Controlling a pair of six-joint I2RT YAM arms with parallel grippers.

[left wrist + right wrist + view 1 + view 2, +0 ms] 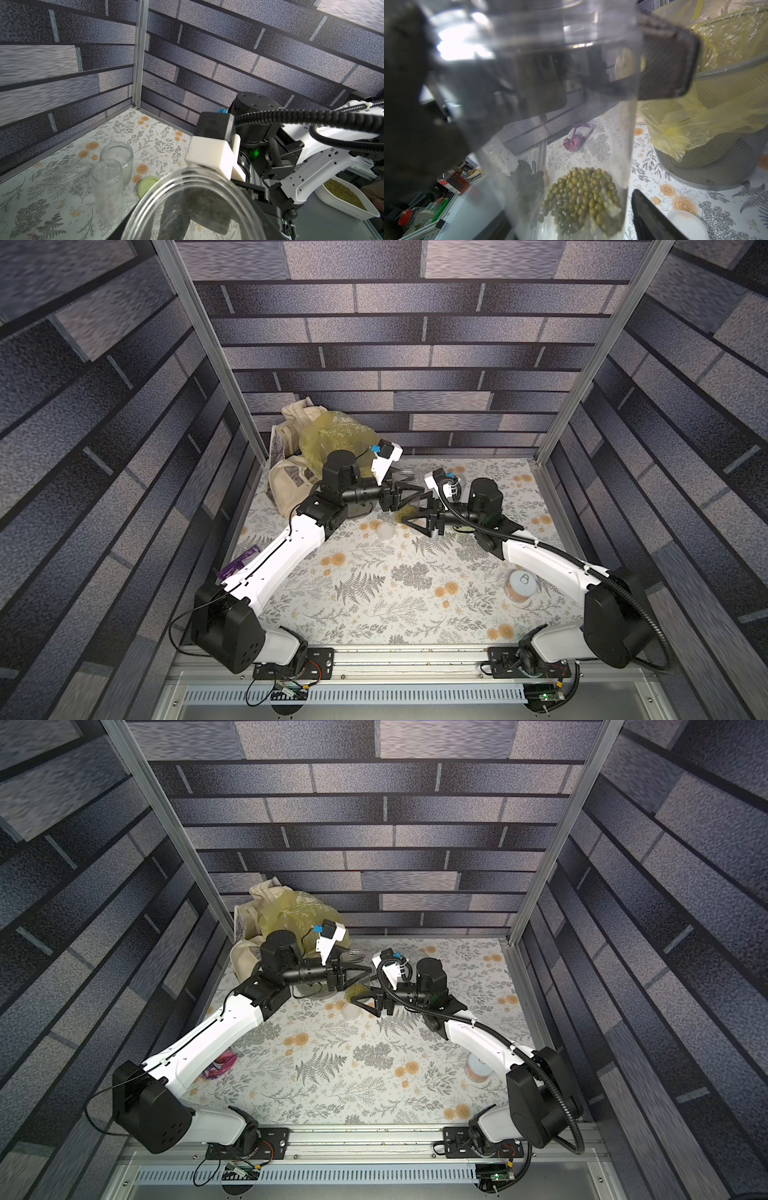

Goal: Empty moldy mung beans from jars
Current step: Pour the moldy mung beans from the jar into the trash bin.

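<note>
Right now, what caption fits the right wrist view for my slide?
A clear jar holding a heap of mung beans, beside a mesh bin lined with a yellow bag.

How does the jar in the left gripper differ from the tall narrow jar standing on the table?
Contents: the held jar has mung beans pooled at its base; the tall narrow jar looks empty of beans.
Support: the held jar is clamped in the left gripper; the tall narrow jar stands upright on the table, untouched.
Both are clear and lidless.
</note>
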